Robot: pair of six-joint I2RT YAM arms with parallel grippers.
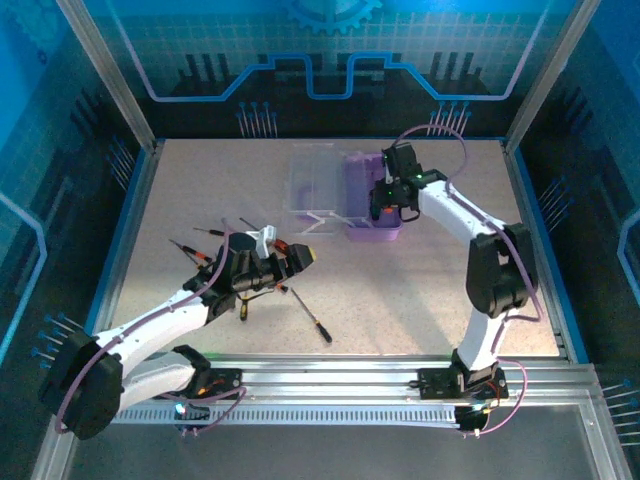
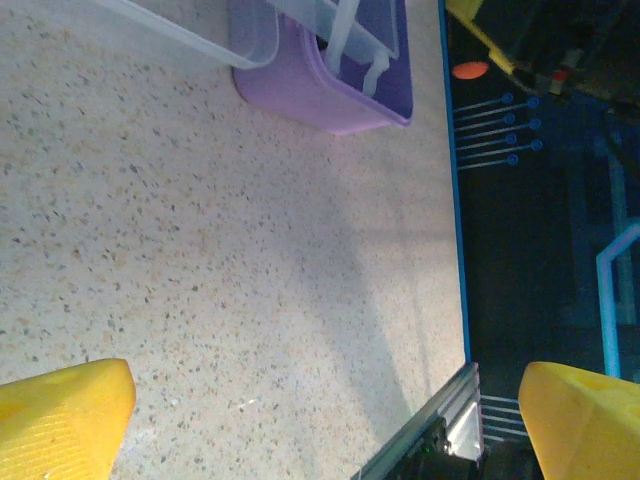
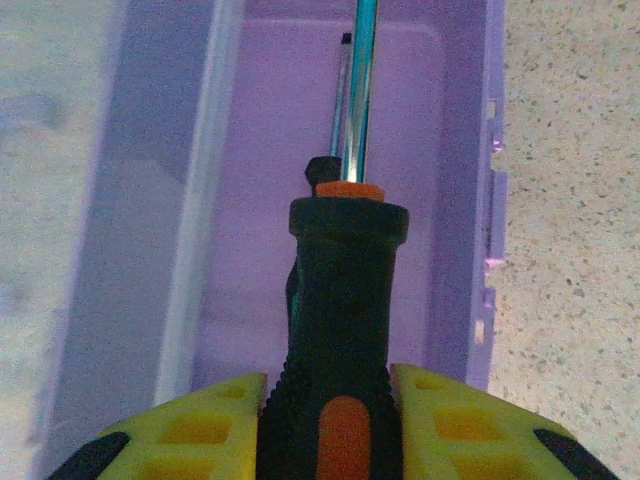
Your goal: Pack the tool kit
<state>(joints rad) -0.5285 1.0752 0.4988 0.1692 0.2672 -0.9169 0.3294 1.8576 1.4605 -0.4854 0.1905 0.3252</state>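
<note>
Clamping a screwdriver (image 3: 341, 300), right claw (image 3: 337, 410) hangs above purple case (image 3: 488, 200).

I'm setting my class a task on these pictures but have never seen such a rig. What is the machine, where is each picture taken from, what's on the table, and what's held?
These are two robot arms bolted to the near edge of a table. The wide picture looks down from above and behind them; the other two come from a camera on each wrist. An open purple case with its clear lid stands at the far side. Loose screwdrivers lie near the left gripper, which is open and empty. The right gripper holds a black-and-orange screwdriver, its shaft pointing into the case.
</note>
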